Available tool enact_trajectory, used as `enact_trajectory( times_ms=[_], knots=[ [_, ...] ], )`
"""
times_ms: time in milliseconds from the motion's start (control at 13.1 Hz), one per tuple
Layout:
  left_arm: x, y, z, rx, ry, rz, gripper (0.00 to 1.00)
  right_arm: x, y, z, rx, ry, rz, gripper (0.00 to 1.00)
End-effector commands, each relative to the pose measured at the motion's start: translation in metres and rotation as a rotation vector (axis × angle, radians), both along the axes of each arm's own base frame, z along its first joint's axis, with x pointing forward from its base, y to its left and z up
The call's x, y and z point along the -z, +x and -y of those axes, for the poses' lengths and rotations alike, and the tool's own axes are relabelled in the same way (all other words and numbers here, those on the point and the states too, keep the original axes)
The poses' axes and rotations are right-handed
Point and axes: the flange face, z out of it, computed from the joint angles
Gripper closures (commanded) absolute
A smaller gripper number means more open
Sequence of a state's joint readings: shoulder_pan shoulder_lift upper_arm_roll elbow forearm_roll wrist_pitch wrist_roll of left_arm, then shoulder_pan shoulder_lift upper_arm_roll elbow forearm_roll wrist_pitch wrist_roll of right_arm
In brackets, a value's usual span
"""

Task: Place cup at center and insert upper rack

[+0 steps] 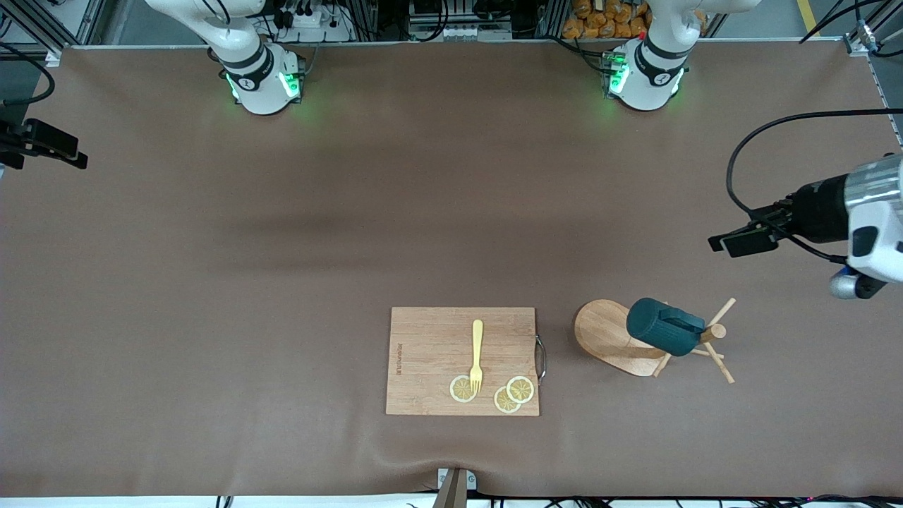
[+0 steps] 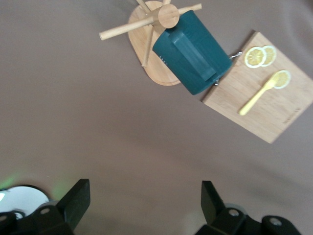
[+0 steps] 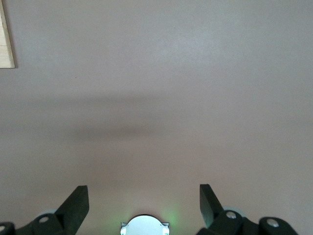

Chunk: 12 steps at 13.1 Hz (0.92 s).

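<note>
The worktop (image 1: 211, 282) is covered with a matt brown cloth-like sheet, smooth, with a soft wrinkle at the edge nearest the front camera. The upper rack (image 1: 614, 339) is of light, smooth unpainted wood with a fine grain, and the cutting board (image 1: 430, 360) is of similar pale wood with visible stripes and a small shiny metal handle (image 1: 542, 358). The cup (image 1: 663, 326) looks like matt dark teal ceramic with fine ribs, the fork (image 1: 477, 356) like smooth yellow plastic, and the fingers (image 2: 76, 200) of both grippers like matt black plastic.
</note>
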<state>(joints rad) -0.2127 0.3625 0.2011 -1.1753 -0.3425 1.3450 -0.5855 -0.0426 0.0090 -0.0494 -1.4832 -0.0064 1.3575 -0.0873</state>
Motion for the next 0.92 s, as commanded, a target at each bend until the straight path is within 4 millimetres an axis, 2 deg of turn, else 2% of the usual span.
enact_trajectory(
  times_ms=[0,153,305,458,686,839],
  knots=[
    [-0.027,-0.017,0.011,0.058,0.082,0.059,0.0,-0.004,-0.005,-0.001,0.0,-0.02,0.006,0.0],
    [-0.043,-0.027,0.017,0.095,0.093,0.087,0.0,-0.004,-0.005,-0.002,-0.002,-0.02,0.006,0.0],
    [-0.048,-0.032,0.02,0.161,0.134,0.104,0.0,-0.005,-0.005,-0.002,0.001,-0.021,0.009,0.0],
    [-0.05,-0.039,0.019,0.219,0.156,0.112,0.0,-0.002,-0.005,-0.002,-0.002,-0.019,-0.003,0.0],
    [-0.053,-0.05,0.006,0.242,0.175,0.107,0.0,-0.002,-0.007,-0.002,0.006,-0.02,-0.01,0.0],
    [-0.056,-0.057,0.006,0.277,0.201,0.113,0.0,-0.002,-0.007,-0.001,0.0,-0.017,-0.011,0.0]
  ],
)
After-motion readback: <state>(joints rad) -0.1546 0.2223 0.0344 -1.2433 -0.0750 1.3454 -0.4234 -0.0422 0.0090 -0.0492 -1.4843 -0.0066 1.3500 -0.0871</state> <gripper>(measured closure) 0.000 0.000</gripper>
